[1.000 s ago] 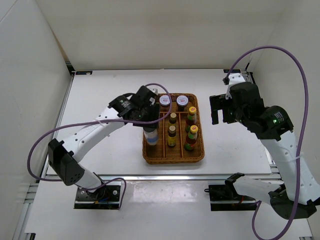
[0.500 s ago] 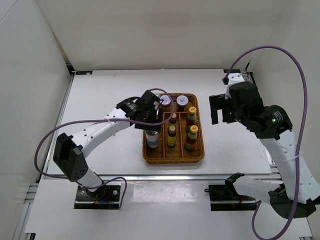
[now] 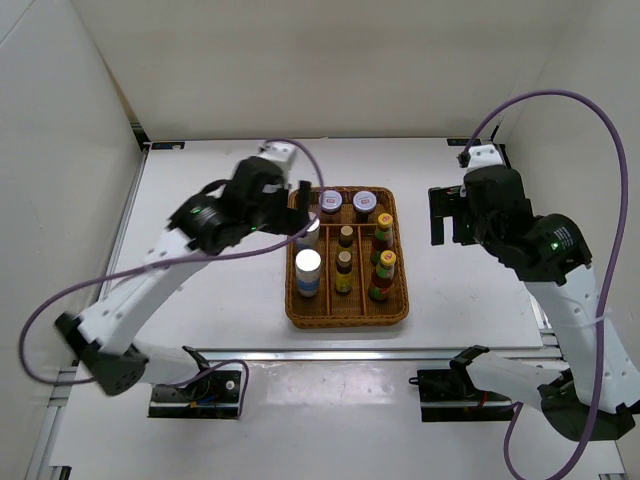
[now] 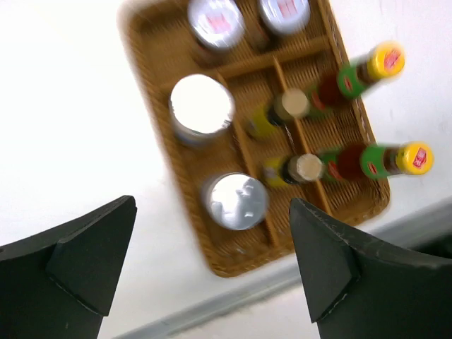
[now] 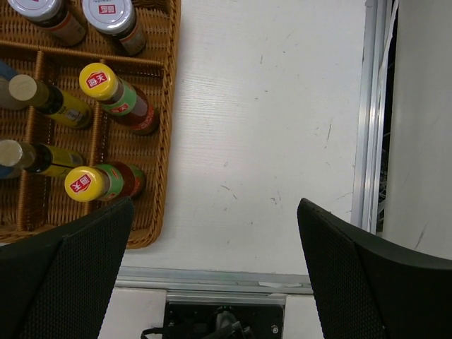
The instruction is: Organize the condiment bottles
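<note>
- A white tabletop [image 3: 470, 290] fills a booth of plain white walls [image 3: 300, 70]. A brown wicker tray [image 3: 347, 318] with dividers sits near its middle, between the two arms.
- All eight condiment bottles [image 3: 345, 250] stand inside that tray, sorted by kind. I see none outside it.
- The two purple-lidded jars [image 3: 330, 203] share the back compartment, side by side.
- The two silver-topped white cylinders [image 4: 202, 104] stand one behind the other in the left lane, their flat metal tops catching the light.
- The two dark yellow-labelled bottles [image 4: 279, 113] line the middle lane; they are small, with pale round caps.
- The two red sauce bottles [image 5: 113, 95] fill the right lane. They are slim, with green labels and yellow caps.
- The left end effector [image 4: 212, 205] is spread wide and carries nothing. It hangs above the tray's left side, over the cylinders, and its arm is blurred in the overhead view.
- The right end effector [image 5: 215, 205] is also spread wide and empty, over bare tabletop just right of the tray.
- Judged from this layout, the sorting looks finished: each kind has its own compartment and every container seems upright. What may be left is pulling both arms away from the tray.
</note>
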Controlling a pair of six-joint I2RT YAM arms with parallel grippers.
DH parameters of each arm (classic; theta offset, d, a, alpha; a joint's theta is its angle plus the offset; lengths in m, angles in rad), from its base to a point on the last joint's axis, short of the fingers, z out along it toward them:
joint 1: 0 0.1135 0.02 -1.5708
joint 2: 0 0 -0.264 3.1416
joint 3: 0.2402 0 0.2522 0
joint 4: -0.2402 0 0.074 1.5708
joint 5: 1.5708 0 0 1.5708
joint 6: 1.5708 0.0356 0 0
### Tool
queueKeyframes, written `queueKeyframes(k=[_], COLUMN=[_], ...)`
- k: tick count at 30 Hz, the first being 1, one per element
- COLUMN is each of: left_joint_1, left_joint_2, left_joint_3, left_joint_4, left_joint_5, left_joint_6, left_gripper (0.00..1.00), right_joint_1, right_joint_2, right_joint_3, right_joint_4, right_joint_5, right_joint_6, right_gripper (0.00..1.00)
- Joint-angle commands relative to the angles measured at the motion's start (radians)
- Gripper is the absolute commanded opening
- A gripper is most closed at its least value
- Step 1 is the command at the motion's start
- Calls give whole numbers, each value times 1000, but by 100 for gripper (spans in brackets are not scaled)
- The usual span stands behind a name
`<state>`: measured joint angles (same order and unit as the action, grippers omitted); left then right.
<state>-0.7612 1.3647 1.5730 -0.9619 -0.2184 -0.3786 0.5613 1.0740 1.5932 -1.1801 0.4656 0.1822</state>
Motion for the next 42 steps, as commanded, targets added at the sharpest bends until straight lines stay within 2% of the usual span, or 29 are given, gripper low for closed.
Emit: queueKeyframes(k=[1, 3, 4, 7, 9, 10, 13, 19, 23, 28, 34, 42], left_joint_1=[20, 51, 66, 100, 100, 100, 100, 100, 100, 100, 100, 100], left_joint_2=[-179, -265, -292, -390, -472, -502, -616, -716, -716, -705, -750, -782], left_joint_3=[-34, -129, -236, -374, -528, -626, -766, -844, -855, -855, -866, -895], left_joint_4=[-8, 75, 112, 208, 297, 323, 469, 603, 612, 603, 592, 621], left_joint_5=[-279, -361, -424, -516, -553, -553, -596, -650, -659, -659, -780, -812], left_joint_6=[124, 222, 269, 279, 267, 267, 266, 353, 363, 363, 331, 331], left_gripper=[100, 100, 100, 100, 100, 100, 100, 100, 100, 100, 100, 100], right_joint_1=[-1, -1, -1, -1, -1, -1, -1, -1, -1, -1, -1, -1], right_joint_2=[-22, -55, -74, -111, -120, -134, -134, -125, -102, -92, -103, -88], right_joint_3=[24, 10, 10, -12, -27, -41, -50, -70, -70, -70, -88, -102], right_joint_4=[8, 28, 42, 65, 77, 77, 77, 77, 68, 86, 151, 177], right_joint_5=[-14, -15, -15, 25, 60, 112, 204, 347, 426, 435, 334, 344], right_joint_6=[-3, -3, -3, -3, -3, 19, 39, 97, 158, 192, 181, 163], right_gripper=[99, 99, 99, 99, 99, 99, 99, 99, 99, 99, 99, 99])
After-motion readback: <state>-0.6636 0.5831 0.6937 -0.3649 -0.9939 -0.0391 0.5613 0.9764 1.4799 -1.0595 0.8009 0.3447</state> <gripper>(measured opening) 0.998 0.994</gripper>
